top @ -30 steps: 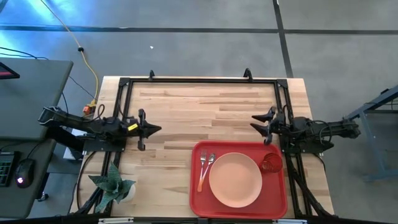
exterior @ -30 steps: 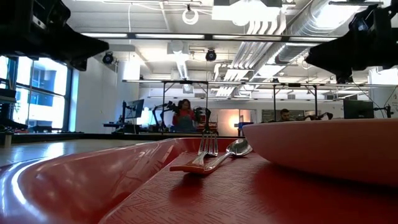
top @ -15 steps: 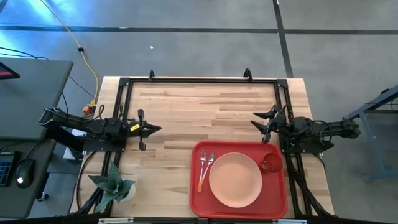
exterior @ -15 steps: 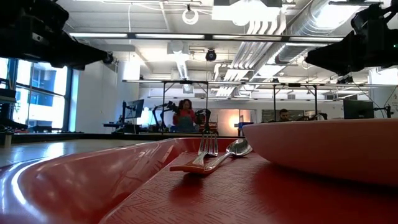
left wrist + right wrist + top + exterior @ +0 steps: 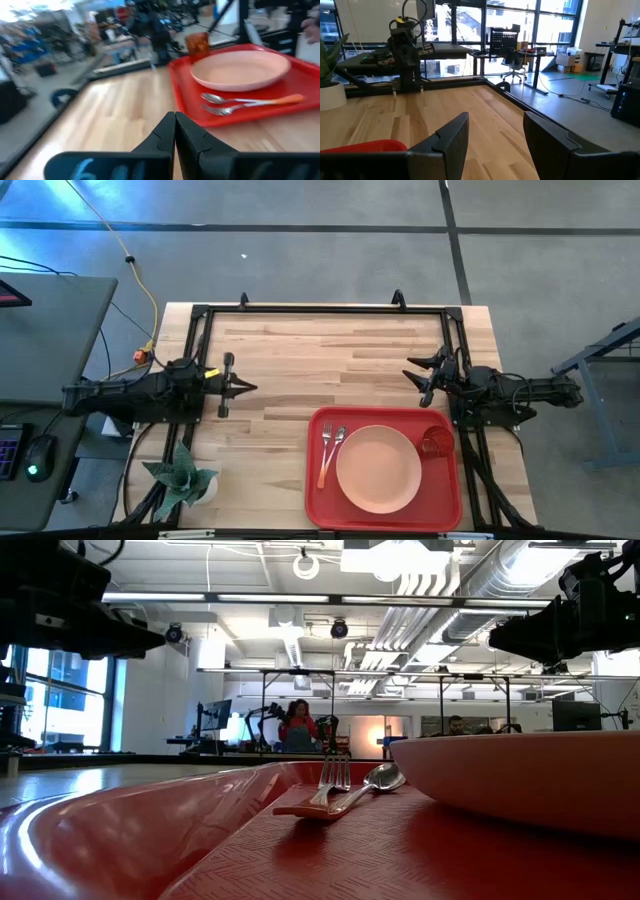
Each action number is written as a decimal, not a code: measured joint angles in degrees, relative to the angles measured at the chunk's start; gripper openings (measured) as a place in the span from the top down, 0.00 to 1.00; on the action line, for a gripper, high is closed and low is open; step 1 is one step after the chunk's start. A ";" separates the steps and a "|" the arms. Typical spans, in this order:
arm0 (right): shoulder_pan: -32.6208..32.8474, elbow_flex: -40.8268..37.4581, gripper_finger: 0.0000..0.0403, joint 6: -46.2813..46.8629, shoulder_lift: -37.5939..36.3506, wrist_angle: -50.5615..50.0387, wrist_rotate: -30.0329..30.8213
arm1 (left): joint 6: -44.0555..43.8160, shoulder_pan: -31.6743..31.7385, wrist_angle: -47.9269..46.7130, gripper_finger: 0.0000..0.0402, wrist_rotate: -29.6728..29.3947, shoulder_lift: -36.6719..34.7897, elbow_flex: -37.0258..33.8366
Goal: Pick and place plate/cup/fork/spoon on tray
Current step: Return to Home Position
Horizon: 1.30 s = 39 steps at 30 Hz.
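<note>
The red tray (image 5: 318, 498) lies at the table's near right. On it rest the salmon-pink plate (image 5: 378, 468), the orange-red cup (image 5: 436, 444) upright beside the plate's right, and the fork (image 5: 325, 446) and spoon (image 5: 338, 440) side by side left of the plate. They also show in the left wrist view: plate (image 5: 241, 70), cup (image 5: 197, 43), spoon (image 5: 220, 98), fork (image 5: 220, 109). My left gripper (image 5: 244, 387) is shut and empty over the table's left. My right gripper (image 5: 414, 374) is open and empty, just beyond the tray's far right corner.
A potted plant (image 5: 181, 476) stands at the near left corner. A black frame (image 5: 320, 308) runs along the table's far edge and sides. Bare wood (image 5: 320, 360) lies between the two grippers. People show in the room beyond (image 5: 299, 725).
My left gripper has sunk a little, still shut. The things on the tray have stayed where they were.
</note>
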 joint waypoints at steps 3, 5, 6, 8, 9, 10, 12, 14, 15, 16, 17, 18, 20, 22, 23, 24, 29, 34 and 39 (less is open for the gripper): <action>0.00 0.00 0.56 0.01 0.00 -0.02 -0.02 | -1.39 3.16 -0.35 1.00 5.09 0.20 -0.01; 0.00 0.00 0.56 0.01 0.00 -0.02 -0.04 | -3.07 4.23 -0.27 1.00 5.44 0.15 -0.01; 0.00 0.00 0.56 0.01 0.00 -0.02 -0.04 | -3.75 4.57 -0.37 1.00 5.17 0.15 -0.01; 0.00 0.00 0.56 0.01 0.00 -0.02 -0.04 | -3.95 5.14 -0.40 1.00 3.98 0.15 -0.01; 0.00 0.00 0.56 0.01 0.00 -0.02 -0.07 | -3.91 5.28 -0.41 1.00 3.19 0.15 -0.01; 0.00 0.00 0.56 0.01 0.00 -0.02 -0.07 | -3.91 5.44 -0.41 1.00 2.30 0.17 -0.01; 0.00 0.00 0.56 0.01 0.00 -0.02 -0.09 | -3.92 5.45 -0.41 1.00 1.63 0.15 -0.01; 0.00 0.00 0.56 0.01 0.00 -0.02 -0.09 | -4.15 5.45 -0.44 1.00 1.63 0.17 -0.01; 0.00 0.00 0.56 0.03 0.00 -0.02 -0.09 | -4.28 5.45 -0.44 1.00 1.64 0.17 -0.01; 0.00 0.00 0.56 0.03 0.00 -0.02 -0.11 | -4.28 5.45 -0.44 1.00 1.64 0.17 -0.01; 0.00 0.00 0.56 0.01 0.00 -0.04 -0.11 | -4.28 5.45 -0.44 1.00 1.64 0.17 -0.01; 0.00 0.00 0.56 0.01 0.00 -0.04 -0.11 | -4.28 5.45 -0.44 1.00 1.63 0.17 -0.01; 0.00 0.00 0.56 0.02 0.00 -0.04 -0.18 | -4.28 5.45 -0.44 1.00 1.63 0.17 -0.01; 0.00 0.00 0.56 0.03 0.00 -0.04 -0.26 | -4.30 5.45 -0.44 1.00 1.63 0.17 -0.01; 0.00 0.00 0.56 0.03 0.00 -0.04 -0.26 | -4.28 5.45 -0.44 1.00 1.63 0.17 -0.01; 0.00 0.00 0.56 0.03 0.00 -0.04 -0.24 | -4.28 5.45 -0.44 1.00 1.63 0.17 -0.01; 0.00 0.00 0.56 0.03 0.00 -0.04 -0.24 | -4.30 5.43 -0.44 1.00 1.63 0.17 -0.01; 0.00 0.00 0.56 0.03 0.00 -0.04 -0.22 | -4.32 5.42 -0.44 1.00 1.63 0.17 -0.01; 0.00 0.00 0.56 0.03 0.00 -0.04 -0.21 | -4.34 5.42 -0.45 0.99 1.61 0.17 -0.01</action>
